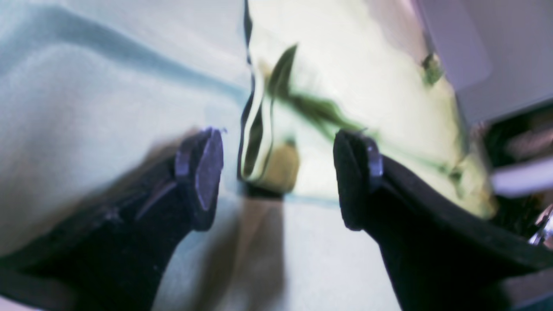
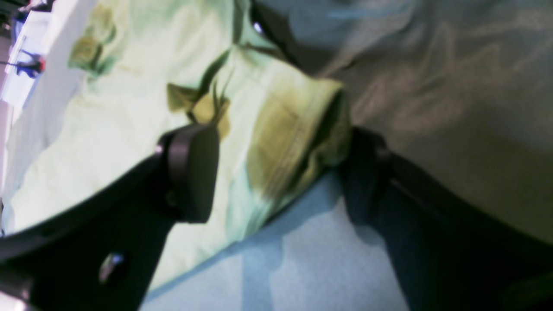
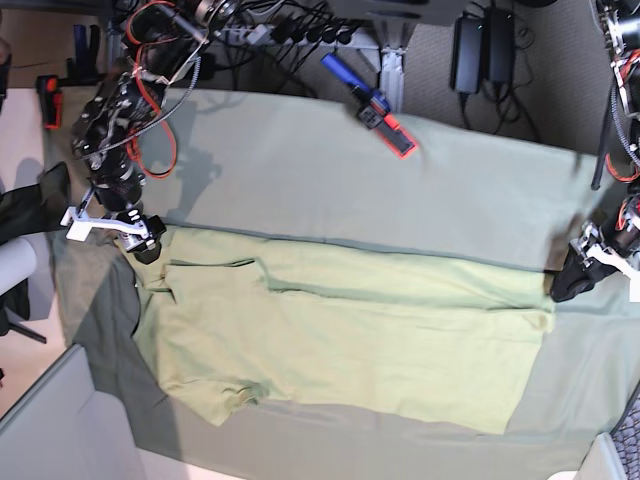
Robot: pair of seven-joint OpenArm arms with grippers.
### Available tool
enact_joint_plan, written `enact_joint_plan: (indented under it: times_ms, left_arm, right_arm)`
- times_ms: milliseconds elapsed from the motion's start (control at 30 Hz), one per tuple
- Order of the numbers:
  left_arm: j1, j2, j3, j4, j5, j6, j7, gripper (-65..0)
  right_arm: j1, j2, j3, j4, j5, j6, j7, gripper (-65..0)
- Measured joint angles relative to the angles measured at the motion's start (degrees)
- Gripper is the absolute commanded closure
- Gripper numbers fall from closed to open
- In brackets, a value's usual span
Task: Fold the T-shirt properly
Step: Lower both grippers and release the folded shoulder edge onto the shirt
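The plain light yellow-green short-sleeved cotton T-shirt [image 3: 340, 335] lay across the middle of the dull grey-green table cloth [image 3: 330, 175], its far side folded over in a long strip, with its sleeves toward the left of the base view and its hem toward the right. The right gripper [image 3: 148, 242] stood at the far left corner of the garment, at the sleeve, and the left gripper [image 3: 567, 283] stood just off the far right corner, at the hem. Both pincers were spread wide and neither held anything. In the right wrist view, the right gripper [image 2: 276, 168] straddled the open sleeve cuff [image 2: 302, 142]; one pad sat over the yellow-green fabric and the other beside the cuff, but whether either touched the cloth could not be told. In the left wrist view, the left gripper [image 1: 278, 177] framed the rippled hem edge [image 1: 255, 142] between its two dark pads, with bare cloth below; contact could not be told owing to blur. Only the base view showed the whole garment outline, both arms, the blue and red tool [image 3: 372, 105] on the far edge of the table cloth, and a dark blackish cloth [image 3: 25, 205] at the left. Only the wrist views showed the pad spacing and the edge folds closely.
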Motion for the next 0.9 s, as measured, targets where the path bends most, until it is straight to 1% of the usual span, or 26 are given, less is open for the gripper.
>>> enact_joint_plan:
  times_ms: [267,367,600,900]
  left_arm:
    - [0.8,0.9,0.4,0.4,-0.1,-0.2,-0.2,-43.1]
    - [1.0,0.8,2.1,0.5,-0.1,-0.4,-0.5,-43.1]
    - [0.9,0.6,6.7,0.7,1.6,-0.6,-1.2,-43.1]
    - [0.8,0.6,6.8,0.8,2.2,-0.6,-0.6,-43.0]
  right_arm:
    - [0.2,0.0,0.0,-1.6,0.6,0.2,1.6,-43.3]
    - [0.2,-0.2,-0.4,-1.6,1.1,0.2,2.2,-43.3]
    - [0.9,-0.5,-3.6,-1.7,0.8,0.2,2.5,-43.3]
    - [1.7,-0.6,-4.1,-1.8,0.6,0.2,1.9,-43.2]
